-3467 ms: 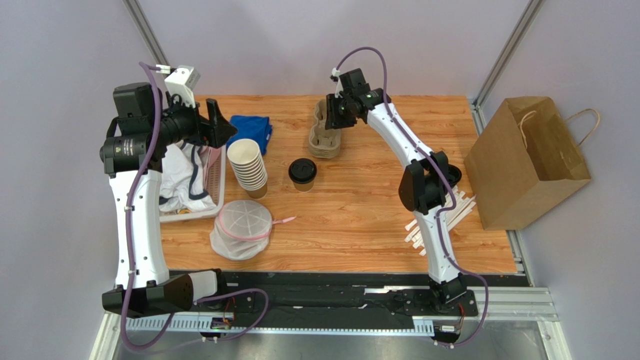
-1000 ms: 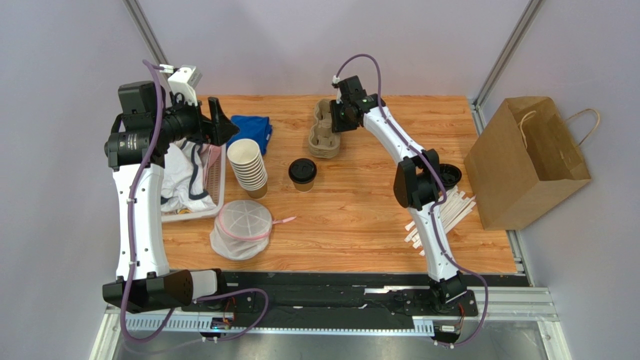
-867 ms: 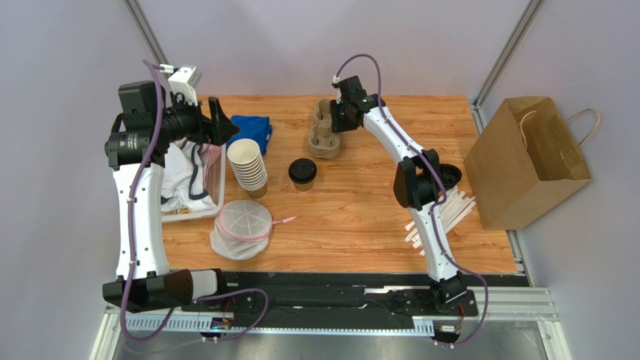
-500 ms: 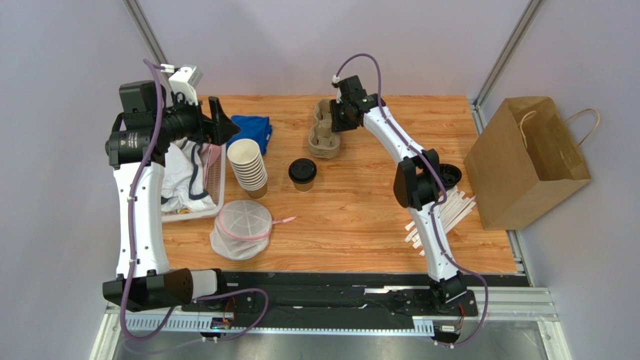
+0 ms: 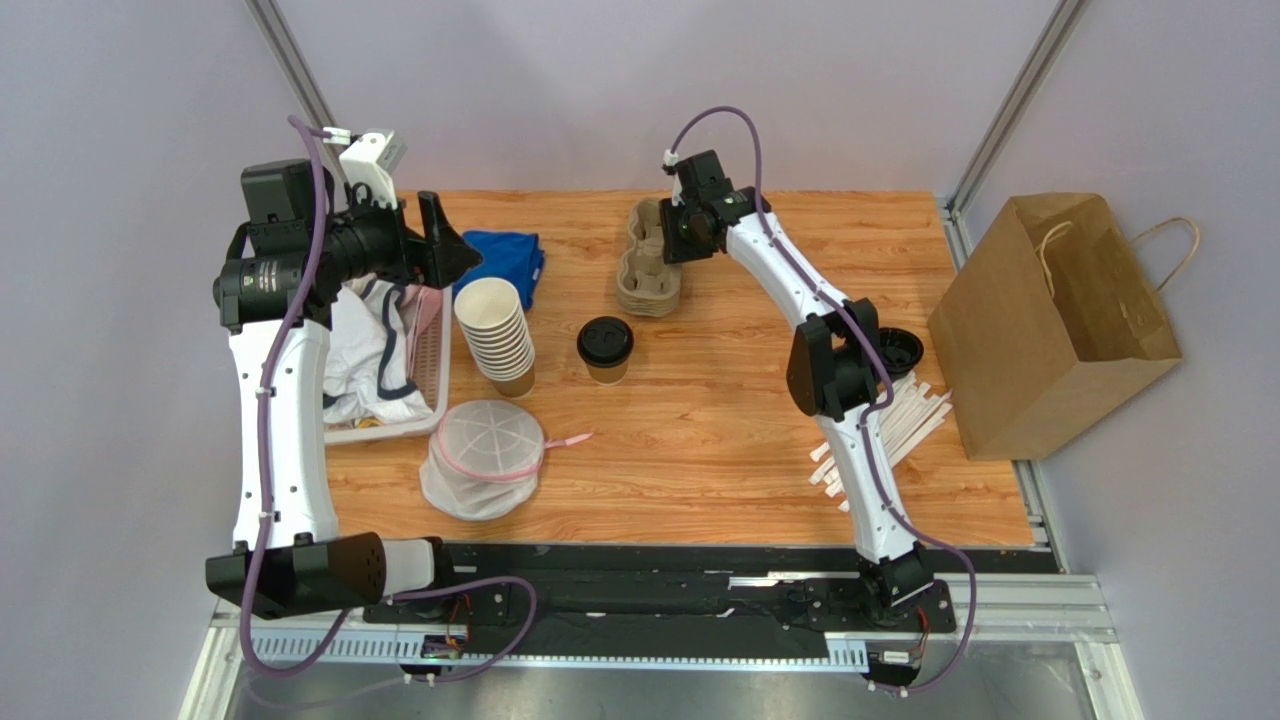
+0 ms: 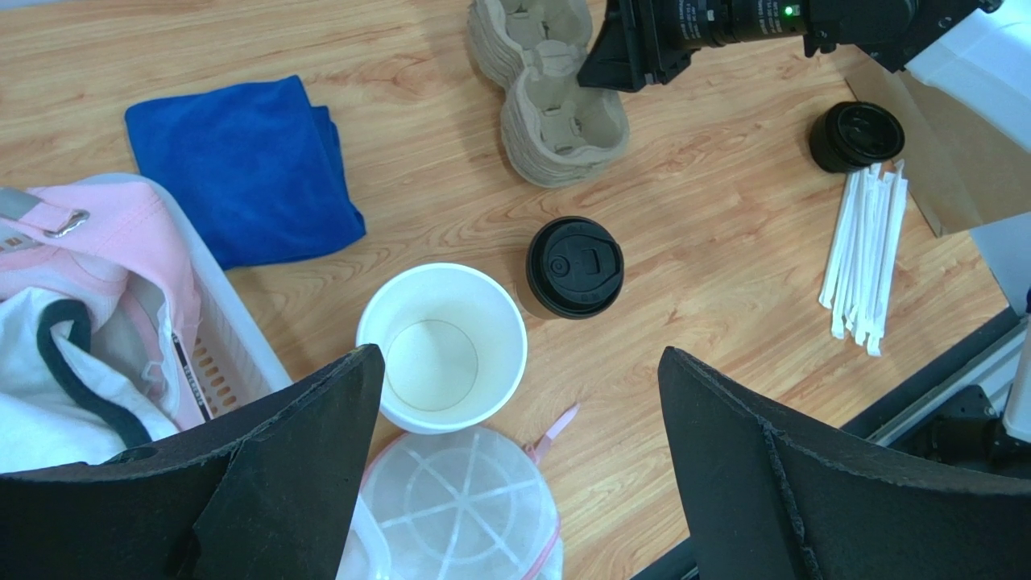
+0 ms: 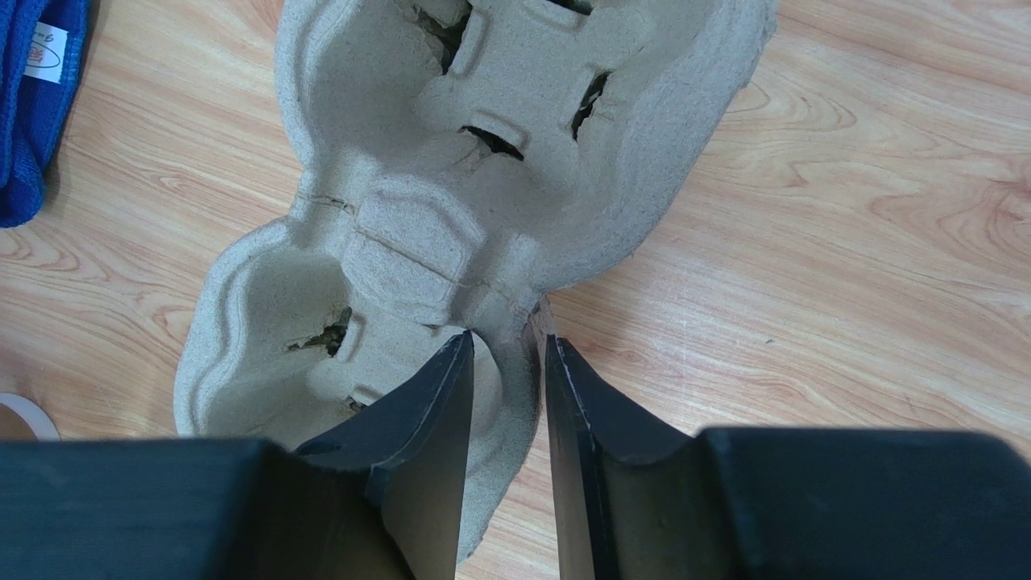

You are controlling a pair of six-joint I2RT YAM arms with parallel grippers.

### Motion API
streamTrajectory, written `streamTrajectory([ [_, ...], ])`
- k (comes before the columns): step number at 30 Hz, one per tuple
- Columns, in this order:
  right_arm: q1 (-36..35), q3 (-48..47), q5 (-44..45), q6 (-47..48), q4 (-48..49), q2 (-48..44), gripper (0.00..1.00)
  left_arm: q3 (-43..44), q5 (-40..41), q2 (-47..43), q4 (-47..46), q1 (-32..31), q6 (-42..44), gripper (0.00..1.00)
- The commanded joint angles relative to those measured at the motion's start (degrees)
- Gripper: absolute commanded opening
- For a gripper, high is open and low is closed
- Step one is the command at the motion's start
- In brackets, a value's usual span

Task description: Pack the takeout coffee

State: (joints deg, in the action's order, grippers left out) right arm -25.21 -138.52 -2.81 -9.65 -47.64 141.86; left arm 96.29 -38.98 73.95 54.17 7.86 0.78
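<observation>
Below the open left gripper [image 6: 518, 363], the takeout coffee [image 5: 606, 357] is judged light, crushable, and best gripped gently under its lid [image 6: 575, 267].

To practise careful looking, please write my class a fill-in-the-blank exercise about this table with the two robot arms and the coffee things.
The coffee cup has a ____ lid.
The left end effector hangs ____, holding nothing.
The right end effector straddles the wall of the cup carrier, whose hollows are ____.
The cloth is ____ in colour.
Missing words: black; open; empty; blue.
</observation>
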Motion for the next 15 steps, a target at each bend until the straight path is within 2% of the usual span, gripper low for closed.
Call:
streamTrajectory([
  [1, -0.5, -2.5, 0.8, 0.6, 2.0, -4.0, 0.32, 2.1, -1.1, 0.2, -1.4, -0.2, -0.4, 0.93],
  [15, -0.6, -2.0, 0.6, 0.8, 2.0, -4.9, 0.32, 1.8, -1.6, -0.1, -1.4, -0.3, -0.4, 0.93],
])
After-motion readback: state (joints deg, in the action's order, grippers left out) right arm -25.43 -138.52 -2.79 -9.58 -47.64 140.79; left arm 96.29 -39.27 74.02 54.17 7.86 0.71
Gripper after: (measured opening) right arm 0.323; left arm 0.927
